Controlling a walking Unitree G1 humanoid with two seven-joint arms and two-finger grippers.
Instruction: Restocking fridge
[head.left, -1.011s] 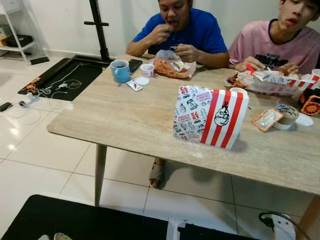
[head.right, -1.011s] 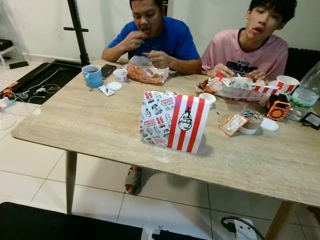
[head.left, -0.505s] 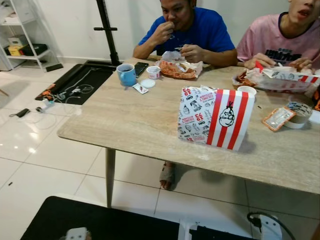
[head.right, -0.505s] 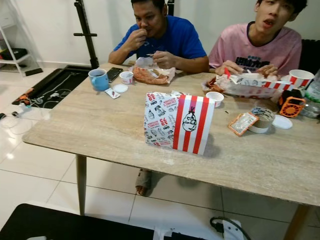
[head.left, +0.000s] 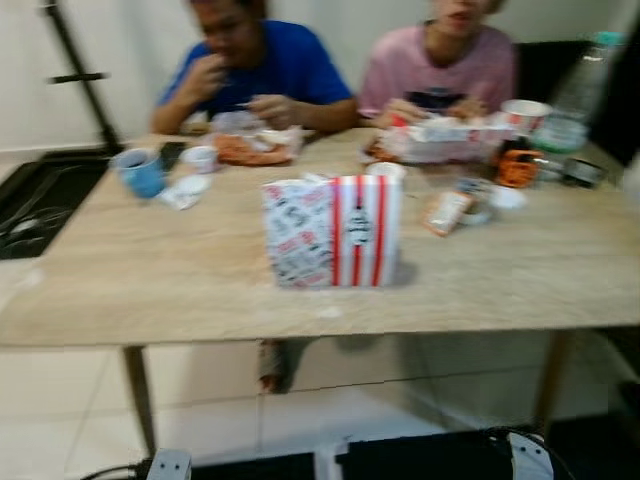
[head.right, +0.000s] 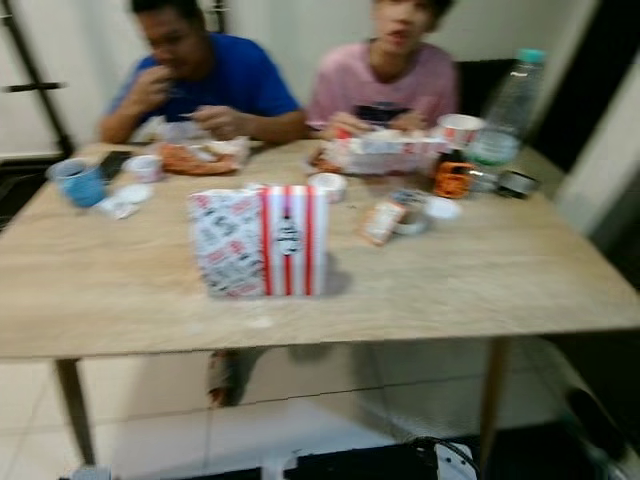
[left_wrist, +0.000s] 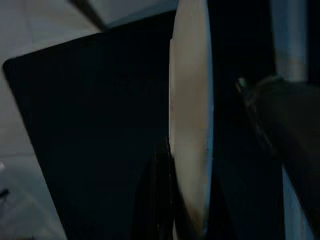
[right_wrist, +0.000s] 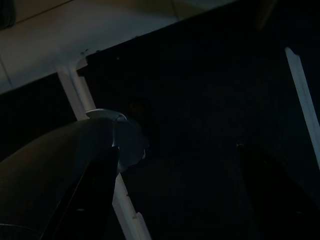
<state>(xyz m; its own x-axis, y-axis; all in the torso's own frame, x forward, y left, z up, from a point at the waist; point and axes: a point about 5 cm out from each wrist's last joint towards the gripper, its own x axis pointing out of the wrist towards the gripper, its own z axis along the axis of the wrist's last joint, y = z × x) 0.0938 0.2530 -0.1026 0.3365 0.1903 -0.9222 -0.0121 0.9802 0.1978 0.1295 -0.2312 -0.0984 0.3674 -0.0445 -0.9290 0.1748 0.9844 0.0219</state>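
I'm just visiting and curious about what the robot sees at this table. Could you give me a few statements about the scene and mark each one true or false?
1. A red-and-white striped paper bag stands upright near the middle of the table. True.
2. The blue mug sits at the table's right end. False: it is at the left end, near the person in the blue shirt.
3. Two people sit on the far side of the table. True.
4. The person in the pink shirt is holding the striped bag. False: the bag stands alone, apart from both people.
5. A clear plastic bottle stands towards the right end. True.
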